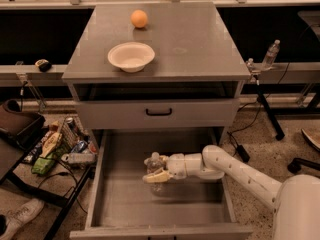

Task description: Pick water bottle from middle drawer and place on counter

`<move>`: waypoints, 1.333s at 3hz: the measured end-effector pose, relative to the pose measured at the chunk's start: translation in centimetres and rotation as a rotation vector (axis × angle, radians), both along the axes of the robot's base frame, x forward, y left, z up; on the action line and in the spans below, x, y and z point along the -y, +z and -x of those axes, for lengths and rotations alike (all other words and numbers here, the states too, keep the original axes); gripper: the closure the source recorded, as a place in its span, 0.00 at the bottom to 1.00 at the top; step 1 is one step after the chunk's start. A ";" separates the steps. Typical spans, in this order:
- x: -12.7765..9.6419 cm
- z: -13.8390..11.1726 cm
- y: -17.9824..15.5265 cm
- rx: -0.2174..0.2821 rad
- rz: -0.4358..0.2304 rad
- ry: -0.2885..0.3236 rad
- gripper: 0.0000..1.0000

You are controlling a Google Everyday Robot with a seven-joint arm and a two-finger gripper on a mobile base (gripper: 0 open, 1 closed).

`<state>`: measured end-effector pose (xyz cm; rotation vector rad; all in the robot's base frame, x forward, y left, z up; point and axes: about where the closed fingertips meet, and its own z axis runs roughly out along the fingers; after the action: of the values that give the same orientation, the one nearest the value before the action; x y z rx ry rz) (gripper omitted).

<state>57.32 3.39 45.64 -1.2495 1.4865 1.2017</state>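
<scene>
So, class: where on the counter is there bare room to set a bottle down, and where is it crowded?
Free: the counter right of the bowl and orange. Crowded: its left side, around both. The gripper is in the middle drawer at the water bottle.
</scene>
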 end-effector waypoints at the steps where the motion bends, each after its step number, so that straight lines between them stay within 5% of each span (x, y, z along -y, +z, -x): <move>1: 2.8 0.5 3.9 -0.032 0.001 -0.058 0.96; 2: 7.2 2.8 8.8 -0.041 -0.008 -0.168 1.00; 3: 16.0 5.5 16.1 -0.040 -0.018 -0.325 1.00; 4: 22.0 4.9 22.3 -0.025 -0.018 -0.392 1.00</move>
<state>52.42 -18.57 67.94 -0.8791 1.6413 0.9679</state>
